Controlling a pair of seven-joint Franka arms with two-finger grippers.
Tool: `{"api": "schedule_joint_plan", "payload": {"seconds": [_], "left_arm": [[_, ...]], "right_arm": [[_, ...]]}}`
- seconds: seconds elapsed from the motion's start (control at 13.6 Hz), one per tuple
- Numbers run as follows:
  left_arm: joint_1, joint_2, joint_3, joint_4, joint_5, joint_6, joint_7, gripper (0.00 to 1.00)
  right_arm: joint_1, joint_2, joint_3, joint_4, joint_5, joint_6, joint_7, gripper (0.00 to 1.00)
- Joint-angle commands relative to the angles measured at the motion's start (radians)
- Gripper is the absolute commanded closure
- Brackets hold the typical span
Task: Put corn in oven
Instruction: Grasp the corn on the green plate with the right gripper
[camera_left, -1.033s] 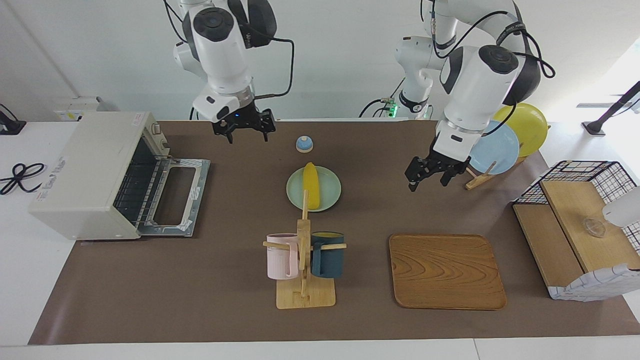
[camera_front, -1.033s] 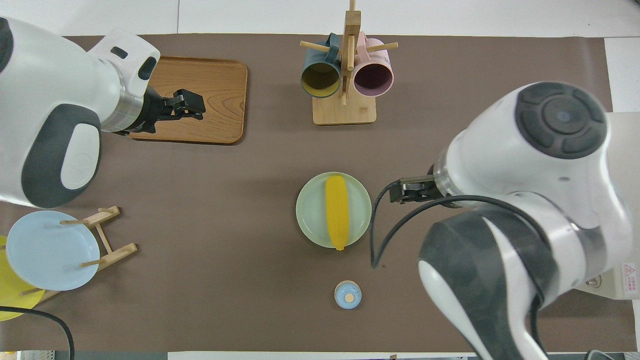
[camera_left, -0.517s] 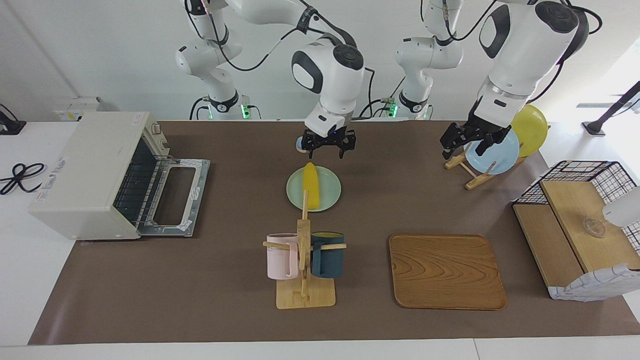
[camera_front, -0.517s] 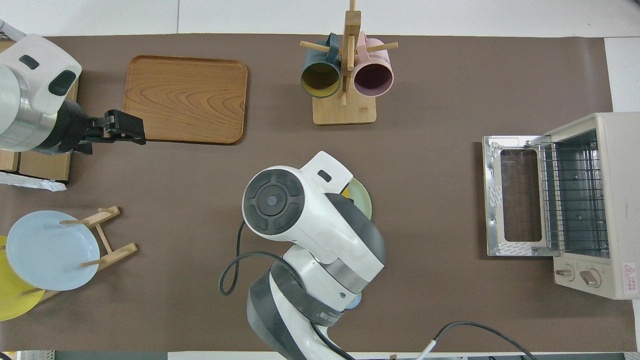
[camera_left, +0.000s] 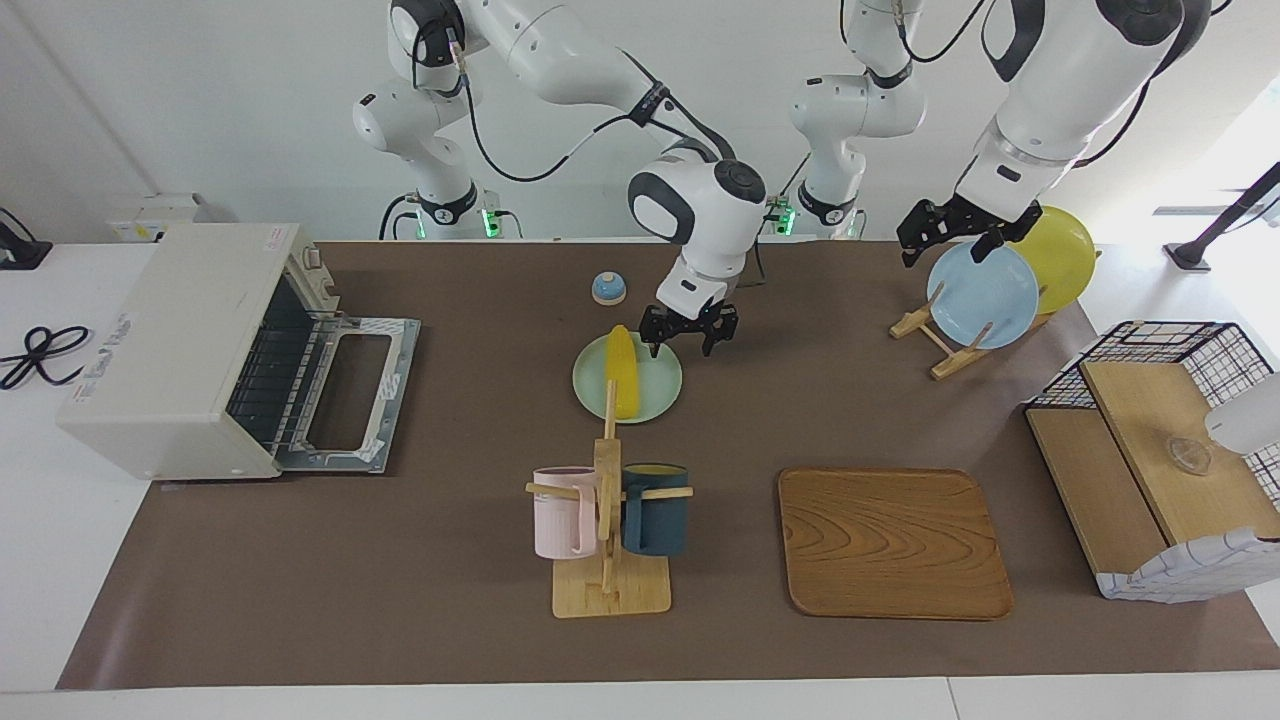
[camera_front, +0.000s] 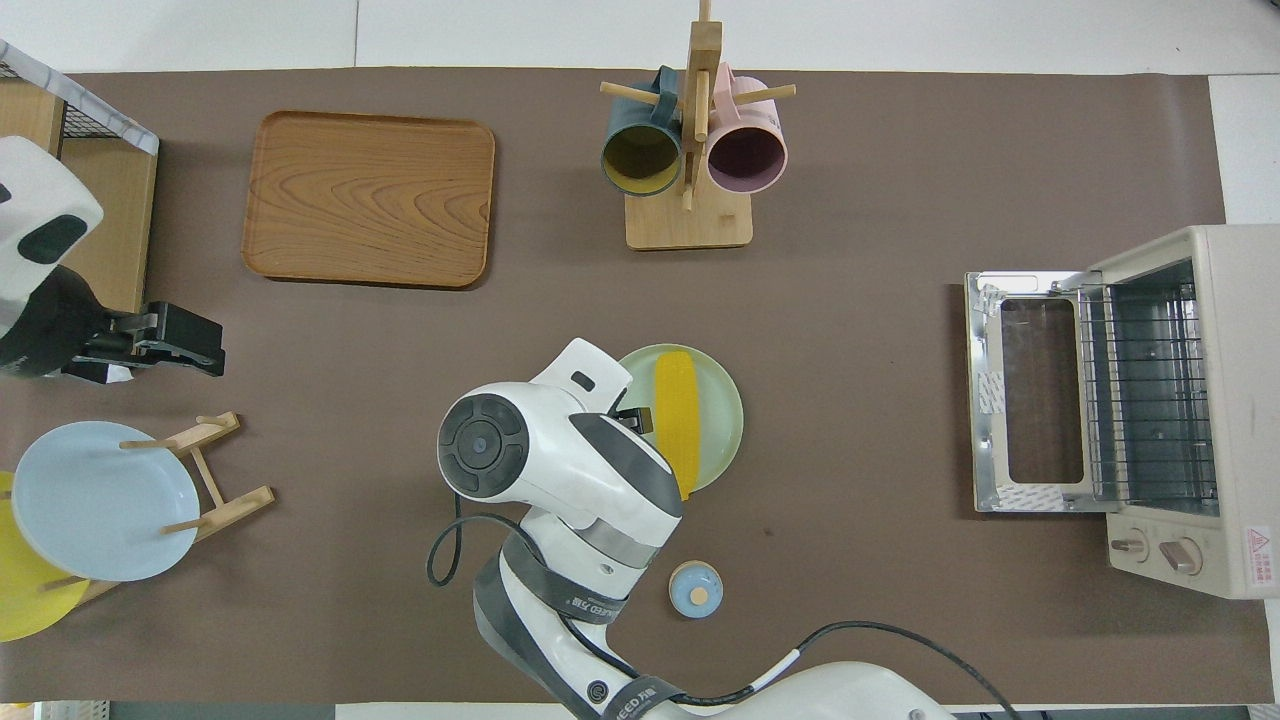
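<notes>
R gripper (camera_left: 690, 338) over plate edge, fingers spread, holding nothing.
Smooth yellow tapered corn cob (camera_left: 623, 370) lies on round pale-green plate (camera_left: 660, 395); boxy cream oven (camera_left: 190, 350) w/ door down, wire rack showing, at R arm's end. L gripper (camera_left: 948, 232) waits above blue plate (camera_left: 985, 295); fingers: can't tell.

Right hand (camera_left: 689, 335) open over green plate (camera_left: 660, 398) rim, beside corn (camera_left: 624, 368)
</notes>
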Motion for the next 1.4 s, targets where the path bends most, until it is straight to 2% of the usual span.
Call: {"api": "schedule_joint_plan", "payload": {"seconds": [0.0, 0.22, 0.44, 0.52, 0.59, 0.74, 1.11, 1.18, 1.33], "left_arm": [[0.04, -0.029, -0.018, -0.042, 0.015, 0.046, 0.022, 0.0], [0.051, -0.038, -0.014, -0.073, 0.015, 0.215, 0.061, 0.0], [0.051, -0.016, -0.007, -0.076, 0.013, 0.283, 0.08, 0.0], [0.049, 0.012, 0.005, -0.065, 0.012, 0.294, 0.077, 0.0], [0.044, 0.027, 0.017, -0.056, 0.012, 0.295, 0.077, 0.0], [0.044, 0.031, 0.022, -0.059, 0.013, 0.286, 0.08, 0.0], [0.037, 0.024, 0.005, -0.047, 0.019, 0.26, 0.075, 0.0], [0.037, 0.021, 0.002, -0.047, 0.019, 0.257, 0.074, 0.0], [0.034, 0.017, 0.002, -0.045, 0.018, 0.254, 0.074, 0.0]], "right_arm": [[0.001, -0.025, -0.005, -0.06, -0.024, 0.047, -0.004, 0.44], [0.001, -0.045, -0.005, -0.152, -0.024, 0.137, -0.003, 0.45], [-0.001, -0.05, -0.005, -0.163, -0.024, 0.146, -0.003, 0.45], [0.001, -0.051, -0.005, -0.169, -0.024, 0.146, -0.003, 0.52], [0.001, -0.053, -0.005, -0.172, -0.024, 0.145, -0.004, 0.73], [0.001, -0.053, -0.005, -0.174, -0.024, 0.143, -0.004, 1.0], [-0.002, -0.057, -0.005, -0.177, -0.042, 0.128, -0.047, 1.0], [-0.005, -0.057, -0.006, -0.165, -0.095, 0.104, -0.085, 1.0], [-0.011, -0.056, -0.005, -0.088, -0.181, -0.025, -0.118, 1.0]]}}
